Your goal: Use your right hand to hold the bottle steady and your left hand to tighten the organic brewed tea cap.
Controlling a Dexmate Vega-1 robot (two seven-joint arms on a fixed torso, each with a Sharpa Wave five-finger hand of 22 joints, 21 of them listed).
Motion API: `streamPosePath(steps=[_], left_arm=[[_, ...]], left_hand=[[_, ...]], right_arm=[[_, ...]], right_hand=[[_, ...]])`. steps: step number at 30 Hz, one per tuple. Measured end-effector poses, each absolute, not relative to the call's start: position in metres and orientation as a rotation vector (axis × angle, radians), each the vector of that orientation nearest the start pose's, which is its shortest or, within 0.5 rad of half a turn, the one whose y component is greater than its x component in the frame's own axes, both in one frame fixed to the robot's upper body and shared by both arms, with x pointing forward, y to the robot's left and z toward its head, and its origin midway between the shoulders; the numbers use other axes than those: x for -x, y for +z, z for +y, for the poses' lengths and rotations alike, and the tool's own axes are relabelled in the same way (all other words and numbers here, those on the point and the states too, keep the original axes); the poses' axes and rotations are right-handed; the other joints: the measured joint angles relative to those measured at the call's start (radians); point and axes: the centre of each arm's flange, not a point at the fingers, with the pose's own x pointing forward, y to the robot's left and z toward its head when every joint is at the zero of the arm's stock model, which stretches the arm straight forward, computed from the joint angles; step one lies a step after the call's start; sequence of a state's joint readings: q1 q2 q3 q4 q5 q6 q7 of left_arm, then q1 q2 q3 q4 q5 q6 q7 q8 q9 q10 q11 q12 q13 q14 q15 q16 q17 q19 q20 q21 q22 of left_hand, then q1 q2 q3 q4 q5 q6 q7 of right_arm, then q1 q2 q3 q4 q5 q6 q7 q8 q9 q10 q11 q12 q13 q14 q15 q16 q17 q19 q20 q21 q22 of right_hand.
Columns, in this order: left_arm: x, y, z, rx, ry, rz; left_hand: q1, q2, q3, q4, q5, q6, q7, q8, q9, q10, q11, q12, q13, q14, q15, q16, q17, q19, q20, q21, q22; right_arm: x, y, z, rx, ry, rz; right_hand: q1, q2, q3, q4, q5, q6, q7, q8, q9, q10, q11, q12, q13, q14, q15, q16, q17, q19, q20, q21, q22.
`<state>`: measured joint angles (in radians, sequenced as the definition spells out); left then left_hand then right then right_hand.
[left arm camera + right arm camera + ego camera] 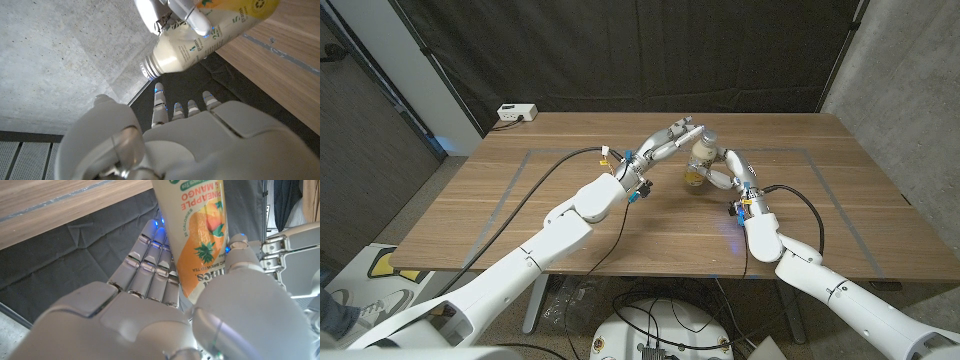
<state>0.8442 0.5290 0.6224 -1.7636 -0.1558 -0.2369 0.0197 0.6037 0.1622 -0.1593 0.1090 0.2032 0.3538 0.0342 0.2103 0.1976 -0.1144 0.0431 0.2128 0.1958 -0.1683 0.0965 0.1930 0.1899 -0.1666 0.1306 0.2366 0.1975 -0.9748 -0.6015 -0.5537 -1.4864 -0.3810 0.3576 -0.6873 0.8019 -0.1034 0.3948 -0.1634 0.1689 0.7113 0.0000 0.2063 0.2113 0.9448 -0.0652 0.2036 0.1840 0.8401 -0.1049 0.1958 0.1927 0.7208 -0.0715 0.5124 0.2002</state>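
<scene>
- Head view: the bottle [699,160] stood towards the far side of the wooden table [520,210], a little right of centre, inside a faint taped rectangle [520,157]. The right hand [729,172] gripped it from the right, fingers curled around its lower body. The left hand [672,140] reached in from the left, fingertips at the bottle's top, though I could not tell whether they were closed on the cap [709,134]. A white power strip [517,113] lay at the far left corner, and a black curtain [650,50] hung behind the table.
- Left wrist view: the left hand [200,145] showed its palm side, fingers [159,102] stretched towards the bottle's neck [150,67] without touching it. The neck carried a silver cap there, and the cream-coloured body [200,35] was gripped by a finger of the right hand [192,15].
- Right wrist view: the right hand [165,310] was wrapped around the bottle's label [197,235], which was orange and carried a pineapple and mango print, with fingers [150,265] on one side and thumb [240,255] on the other.
</scene>
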Motion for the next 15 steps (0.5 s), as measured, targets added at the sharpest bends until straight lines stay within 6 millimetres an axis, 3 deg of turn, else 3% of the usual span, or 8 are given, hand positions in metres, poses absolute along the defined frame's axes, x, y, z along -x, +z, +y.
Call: streamPosePath(steps=[15], left_arm=[[-0.534,0.007,0.123,-0.408,-0.400,-0.858]], left_hand=[[0.000,0.000,0.000,0.000,0.000,-0.005,-0.006,-0.007,0.000,0.000,0.000,0.000,0.000,0.000,0.000,0.000,0.003,0.000,0.000,0.000,0.000]], right_arm=[[-0.579,-0.077,-0.208,0.775,-0.116,-0.991]], right_hand=[[0.003,-0.003,0.000,0.000,-0.001,0.000,0.000,0.000,0.000,0.000,0.000,0.000,-0.001,0.000,0.000,0.000,0.000,-0.007,0.004,0.002,0.000]])
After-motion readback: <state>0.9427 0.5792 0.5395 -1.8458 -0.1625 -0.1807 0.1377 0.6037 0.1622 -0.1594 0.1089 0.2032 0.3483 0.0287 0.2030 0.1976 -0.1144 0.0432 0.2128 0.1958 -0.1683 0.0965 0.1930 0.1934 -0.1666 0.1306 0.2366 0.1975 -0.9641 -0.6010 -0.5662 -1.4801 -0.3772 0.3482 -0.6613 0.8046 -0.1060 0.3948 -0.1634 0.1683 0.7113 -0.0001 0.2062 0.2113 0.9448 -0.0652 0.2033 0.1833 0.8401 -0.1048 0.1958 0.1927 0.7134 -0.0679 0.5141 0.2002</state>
